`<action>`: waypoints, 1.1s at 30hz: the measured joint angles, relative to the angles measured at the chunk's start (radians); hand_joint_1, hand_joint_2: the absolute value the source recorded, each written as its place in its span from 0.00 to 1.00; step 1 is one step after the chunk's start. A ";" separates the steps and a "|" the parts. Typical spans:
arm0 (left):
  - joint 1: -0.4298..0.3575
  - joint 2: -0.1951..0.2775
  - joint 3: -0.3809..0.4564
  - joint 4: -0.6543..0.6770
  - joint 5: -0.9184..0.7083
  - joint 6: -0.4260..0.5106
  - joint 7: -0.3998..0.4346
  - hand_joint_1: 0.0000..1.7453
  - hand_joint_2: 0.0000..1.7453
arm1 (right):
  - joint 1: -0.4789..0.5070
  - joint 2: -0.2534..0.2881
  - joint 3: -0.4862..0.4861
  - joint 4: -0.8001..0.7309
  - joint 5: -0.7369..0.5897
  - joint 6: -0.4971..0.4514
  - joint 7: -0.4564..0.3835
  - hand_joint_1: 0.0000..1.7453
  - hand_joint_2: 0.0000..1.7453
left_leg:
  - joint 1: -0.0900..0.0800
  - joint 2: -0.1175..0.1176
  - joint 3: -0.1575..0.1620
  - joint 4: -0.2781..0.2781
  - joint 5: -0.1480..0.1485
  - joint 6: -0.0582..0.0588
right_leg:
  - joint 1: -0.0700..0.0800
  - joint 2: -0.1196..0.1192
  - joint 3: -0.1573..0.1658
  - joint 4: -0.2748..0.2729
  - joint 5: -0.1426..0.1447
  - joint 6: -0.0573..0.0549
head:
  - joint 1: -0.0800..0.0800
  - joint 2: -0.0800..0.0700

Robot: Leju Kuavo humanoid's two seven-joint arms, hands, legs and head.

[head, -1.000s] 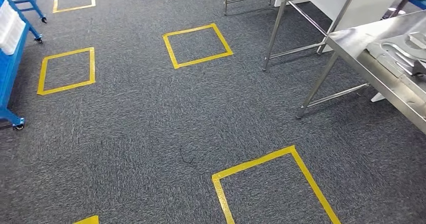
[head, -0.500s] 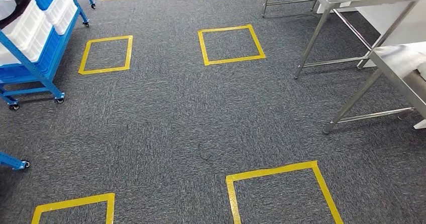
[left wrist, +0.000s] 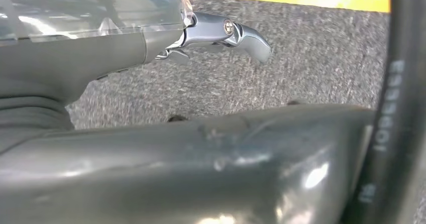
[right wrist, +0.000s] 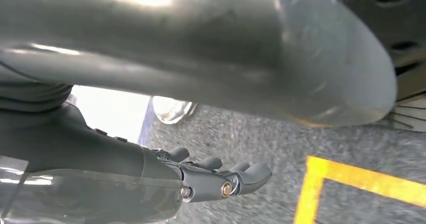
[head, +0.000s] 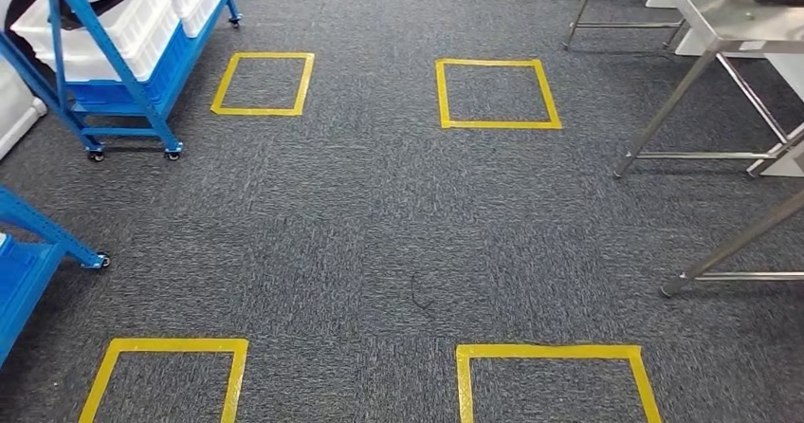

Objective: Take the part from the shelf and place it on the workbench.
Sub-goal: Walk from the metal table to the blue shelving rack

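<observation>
left hand [left wrist: 221, 38]: hung low over the carpet [head: 379, 214], fingers [left wrist: 248, 38] extended and apart, held nothing
right hand [right wrist: 221, 181]: hung over carpet too, fingers [right wrist: 253, 174] stretched out side by side, empty, beside a yellow tape corner [right wrist: 314, 171]
part: could not tell which item it was; nothing in either hand
shelf [head: 104, 53]: blue wheeled rack at upper left of head view, white bins [head: 142, 25] stacked on it, something dark draped over the top bin, castors on the carpet
second blue frame [head: 38, 243]: cut off by the left edge, one castor just inside the picture
workbench [head: 730, 15]: steel table at upper right, legs and cross brace down to the floor
nearer steel leg [head: 735, 248]: slanted in from the right edge, foot on the carpet
floor marks: yellow tape squares [head: 498, 91] in rows, two in the middle distance, two at the bottom edge, two cut off at the top
open room: wide strip of carpet between the rack on the left and table legs on the right
</observation>
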 joint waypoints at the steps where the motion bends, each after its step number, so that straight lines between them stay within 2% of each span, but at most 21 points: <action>1: -0.001 -0.002 0.000 0.000 0.000 0.000 0.004 0.00 0.00 | 0.000 0.000 0.000 0.000 0.000 0.000 0.002 0.00 0.00 | 0.002 -0.011 -0.003 0.000 0.000 -0.004 | 0.002 0.019 0.014 -0.038 0.013 -0.007 | 0.000 0.000; 2: -0.001 -0.004 0.000 0.000 0.000 0.001 0.007 0.00 0.00 | -0.002 0.000 0.000 0.000 0.000 0.001 0.005 0.00 0.00 | 0.005 -0.021 -0.006 0.000 0.001 -0.010 | 0.004 0.027 0.019 -0.053 0.013 -0.012 | 0.000 0.000; 4: 0.001 -0.004 0.000 0.000 -0.001 0.001 0.009 0.00 0.00 | -0.006 0.001 0.000 0.000 -0.001 0.004 0.008 0.00 0.00 | 0.009 -0.041 -0.009 -0.005 0.004 -0.022 | 0.003 0.007 0.027 -0.069 0.016 -0.015 | 0.000 0.000; 5: 0.003 -0.004 0.000 0.000 -0.002 0.001 0.008 0.00 0.00 | -0.006 0.002 0.000 0.000 -0.002 0.005 0.008 0.00 0.00 | 0.008 -0.033 -0.011 0.001 -0.002 -0.026 | 0.000 -0.006 0.036 -0.083 0.020 -0.017 | 0.000 0.000; 6: 0.004 -0.004 0.000 0.000 -0.003 0.001 0.006 0.00 0.00 | -0.005 0.003 0.000 0.000 -0.003 0.006 0.007 0.00 0.00 | 0.007 -0.012 -0.021 0.023 -0.016 -0.030 | -0.003 -0.021 0.046 -0.097 0.024 -0.017 | 0.000 0.000; 8: 0.001 -0.004 0.000 0.000 -0.005 0.000 -0.003 0.00 0.00 | 0.001 0.005 0.000 0.000 -0.004 0.007 0.003 0.00 0.00 | 0.009 0.050 -0.073 0.130 -0.073 -0.038 | -0.004 -0.054 0.060 -0.113 0.025 -0.019 | 0.000 0.000; 10: -0.002 -0.004 0.000 0.000 -0.006 -0.002 -0.011 0.00 0.00 | 0.004 0.005 0.000 0.000 -0.003 0.009 -0.002 0.00 0.00 | 0.018 0.080 -0.137 0.249 -0.116 -0.051 | -0.004 -0.086 0.064 -0.111 0.019 -0.018 | 0.000 0.000; 11: -0.001 -0.004 0.000 0.000 -0.006 -0.002 -0.013 0.00 0.00 | 0.004 0.005 0.000 0.000 -0.003 0.010 -0.004 0.00 0.00 | 0.024 0.086 -0.149 0.267 -0.111 -0.058 | -0.005 -0.100 0.066 -0.109 0.014 -0.015 | 0.000 0.000; 12: 0.000 -0.004 0.000 0.000 -0.006 -0.002 -0.014 0.00 0.00 | 0.004 0.005 -0.001 0.000 -0.003 0.011 -0.005 0.00 0.00 | 0.031 0.092 -0.141 0.248 -0.089 -0.066 | -0.008 -0.113 0.069 -0.105 0.009 -0.010 | 0.000 0.000; 14: 0.002 -0.003 0.000 0.000 -0.006 -0.002 -0.014 0.00 0.00 | 0.004 0.005 -0.001 -0.001 -0.003 0.013 -0.005 0.00 0.00 | 0.043 0.120 -0.083 0.127 -0.023 -0.082 | -0.015 -0.136 0.075 -0.092 -0.008 0.006 | 0.000 0.000; 15: 0.001 -0.004 -0.001 0.000 -0.006 -0.002 -0.014 0.00 0.00 | 0.004 0.004 -0.002 -0.001 -0.003 0.014 -0.004 0.00 0.00 | 0.045 0.134 -0.055 0.072 -0.002 -0.084 | -0.015 -0.146 0.076 -0.081 -0.019 0.016 | 0.000 0.000; 17: 0.001 -0.006 -0.001 0.000 -0.006 -0.001 -0.010 0.00 0.00 | 0.002 0.002 -0.003 -0.003 -0.002 0.017 -0.002 0.00 0.00 | 0.041 0.145 -0.035 0.030 0.003 -0.070 | -0.013 -0.158 0.078 -0.067 -0.032 0.030 | 0.002 0.000; 19: 0.003 -0.006 -0.001 0.000 -0.006 0.000 -0.007 0.00 0.00 | -0.004 0.001 -0.004 -0.004 -0.001 0.020 -0.001 0.00 0.00 | 0.034 0.126 -0.038 0.035 0.000 -0.046 | -0.015 -0.167 0.081 -0.066 -0.037 0.038 | 0.002 0.000; 21: 0.004 -0.004 0.000 -0.001 -0.006 0.001 -0.005 0.00 0.00 | -0.007 0.002 -0.005 -0.004 0.000 0.020 0.000 0.00 0.00 | 0.031 0.110 -0.038 0.033 0.000 -0.032 | -0.022 -0.145 0.074 -0.041 -0.061 0.042 | 0.003 0.000; 22: 0.003 -0.004 0.000 -0.001 -0.006 0.002 -0.005 0.00 0.00 | -0.007 0.002 -0.005 -0.004 0.000 0.020 0.001 0.00 0.00 | 0.029 0.101 -0.037 0.031 0.001 -0.026 | -0.024 -0.122 0.053 0.004 -0.089 0.042 | 0.003 0.000; 24: 0.002 -0.004 0.000 -0.001 -0.005 0.002 -0.005 0.00 0.00 | -0.004 0.002 -0.006 -0.004 0.000 0.020 0.002 0.00 0.00 | 0.022 0.082 -0.038 0.030 0.002 -0.019 | -0.020 -0.081 -0.023 0.145 -0.153 0.034 | 0.003 0.000; 26: 0.002 -0.003 0.000 -0.001 -0.006 0.002 -0.005 0.00 0.00 | -0.002 0.002 -0.006 -0.004 0.000 0.020 0.002 0.00 0.00 | 0.013 0.058 -0.037 0.030 0.000 -0.012 | -0.007 -0.070 -0.089 0.245 -0.167 0.017 | 0.003 0.000; 28: 0.002 -0.004 -0.001 -0.001 -0.006 0.001 -0.005 0.00 0.00 | 0.000 0.002 -0.007 -0.004 0.000 0.019 0.000 0.00 0.00 | 0.006 0.028 -0.032 0.030 -0.001 -0.009 | 0.015 -0.055 -0.087 0.193 -0.098 -0.009 | 0.003 0.000; 30: 0.001 -0.009 -0.001 -0.001 -0.006 -0.001 -0.005 0.00 0.00 | 0.003 -0.001 -0.007 -0.004 0.001 0.018 -0.003 0.00 0.00 | 0.005 0.001 -0.027 0.029 -0.002 -0.007 | 0.038 -0.007 -0.037 0.050 -0.008 -0.038 | 0.003 0.000; 32: 0.000 -0.014 -0.001 -0.001 -0.006 -0.002 -0.005 0.00 0.00 | 0.004 -0.005 -0.007 -0.006 0.003 0.017 -0.006 0.00 0.00 | 0.007 -0.021 -0.028 0.027 -0.001 -0.009 | 0.049 0.026 -0.006 -0.034 0.027 -0.058 | 0.003 0.000; 33: 0.000 -0.015 -0.001 -0.001 -0.006 -0.002 -0.004 0.00 0.00 | 0.003 -0.006 -0.007 -0.006 0.003 0.017 -0.006 0.00 0.00 | 0.008 -0.031 -0.029 0.024 0.000 -0.011 | 0.049 0.025 -0.003 -0.044 0.026 -0.063 | 0.002 0.000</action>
